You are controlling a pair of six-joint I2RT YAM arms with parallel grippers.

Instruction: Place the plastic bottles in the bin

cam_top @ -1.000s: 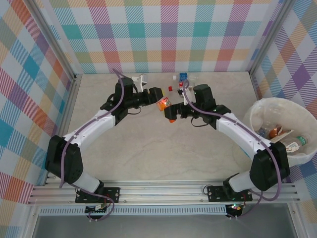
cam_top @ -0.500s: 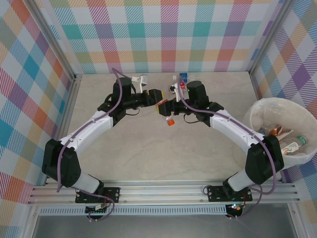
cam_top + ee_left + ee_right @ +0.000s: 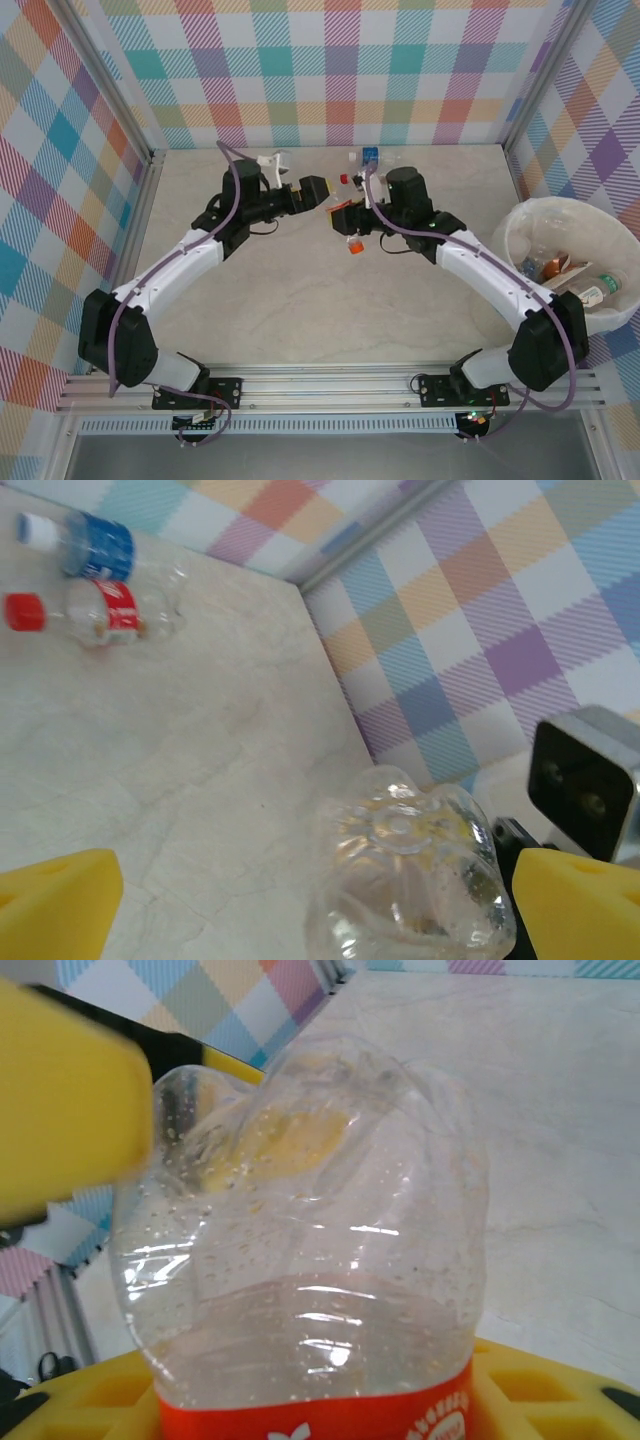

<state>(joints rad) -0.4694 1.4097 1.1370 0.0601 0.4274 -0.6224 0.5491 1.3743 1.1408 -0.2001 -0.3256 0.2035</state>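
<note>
Orange-labelled bottle tight between right fingers; left fingers wide apart, off it.

Top external: mounted high behind near edge of table, looking down and toward far wall. Wide view, bin at right.

Left wrist: high over table, facing far right corner. Orange-label bottle close to lens. Red-label bottle and blue-label bottle lie by far wall; both also visible from above.

Right wrist: very near same orange-label bottle. Heading apparently leftward across table; background blurred.
</note>
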